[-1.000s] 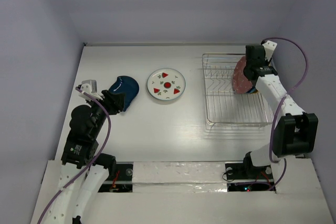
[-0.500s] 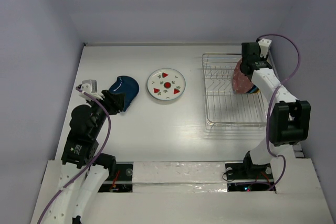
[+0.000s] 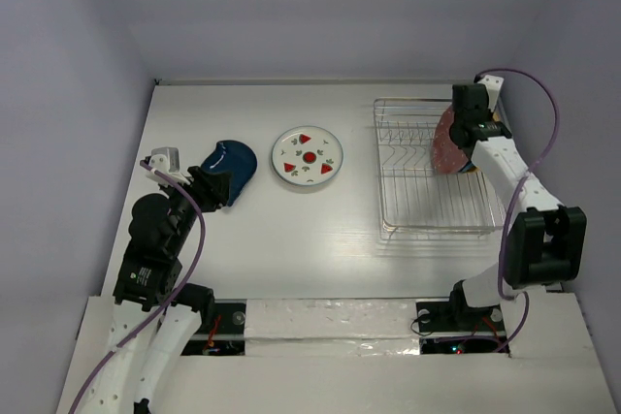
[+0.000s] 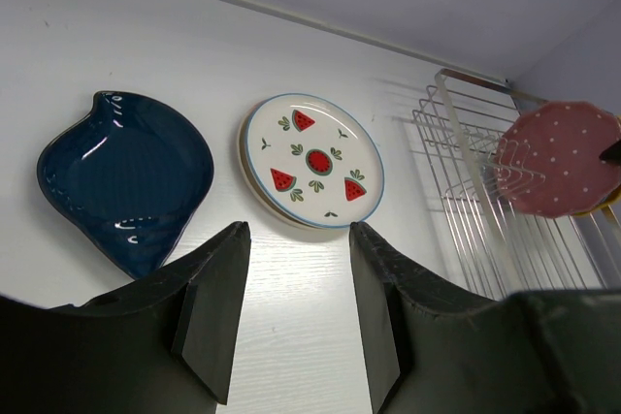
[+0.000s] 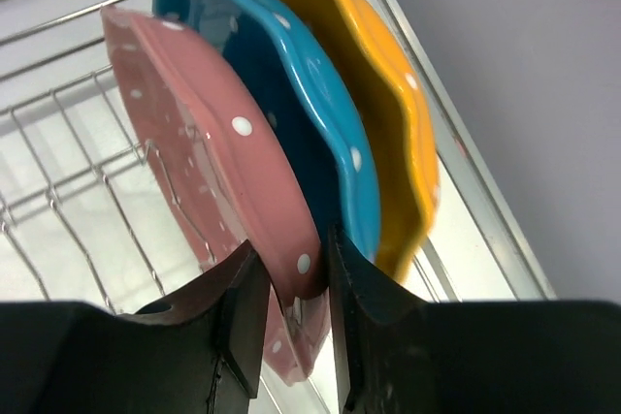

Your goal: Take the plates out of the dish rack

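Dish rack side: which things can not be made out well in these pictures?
- Top view: blue plate and yellow plate almost hidden behind pink plate and right gripper.
- Right wrist view: its fingers cover the pink plate's lower rim; a firm pinch cannot be confirmed.
- Left wrist view: dish rack cut off by the right edge.

The pink plate's (image 5: 223,172) lower rim vanishes where my right gripper (image 5: 291,249) pinches it, my finger hides the bottoms of the blue plate (image 5: 301,94) and yellow plate (image 5: 388,94) beyond, and the dish rack (image 5: 58,181) runs off-frame.
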Controlling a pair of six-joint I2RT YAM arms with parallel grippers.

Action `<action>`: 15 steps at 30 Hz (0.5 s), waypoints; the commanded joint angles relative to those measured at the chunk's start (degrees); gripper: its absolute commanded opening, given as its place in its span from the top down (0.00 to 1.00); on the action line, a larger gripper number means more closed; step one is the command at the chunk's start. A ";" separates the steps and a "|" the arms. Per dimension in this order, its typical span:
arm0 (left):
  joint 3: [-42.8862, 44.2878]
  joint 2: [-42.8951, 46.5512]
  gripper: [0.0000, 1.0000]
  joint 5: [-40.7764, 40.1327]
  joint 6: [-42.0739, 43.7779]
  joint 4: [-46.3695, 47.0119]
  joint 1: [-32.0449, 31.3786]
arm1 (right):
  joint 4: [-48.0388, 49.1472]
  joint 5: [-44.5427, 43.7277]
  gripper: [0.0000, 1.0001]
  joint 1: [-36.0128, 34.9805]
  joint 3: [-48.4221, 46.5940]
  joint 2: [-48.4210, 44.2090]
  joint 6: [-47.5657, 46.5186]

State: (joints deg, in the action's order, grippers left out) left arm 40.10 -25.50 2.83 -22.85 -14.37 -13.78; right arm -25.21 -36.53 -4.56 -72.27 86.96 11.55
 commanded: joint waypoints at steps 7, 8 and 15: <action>-0.11 -0.25 0.58 -0.02 0.53 2.51 -0.11 | 5.70 1.37 1.00 -1.42 -2.09 -15.58 0.49; -0.02 -0.08 0.58 -0.02 0.44 2.42 -0.11 | 5.44 2.16 1.00 -1.42 -2.17 -16.03 1.19; -0.11 0.01 0.58 -0.11 0.44 2.42 -0.11 | 8.33 10.51 1.00 -1.42 2.91 -21.21 6.46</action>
State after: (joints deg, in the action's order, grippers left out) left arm 40.10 -25.47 2.81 -22.85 -14.37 -13.78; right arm -27.64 -31.75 -5.54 -70.39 69.49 12.78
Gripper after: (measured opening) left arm 0.422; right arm 0.303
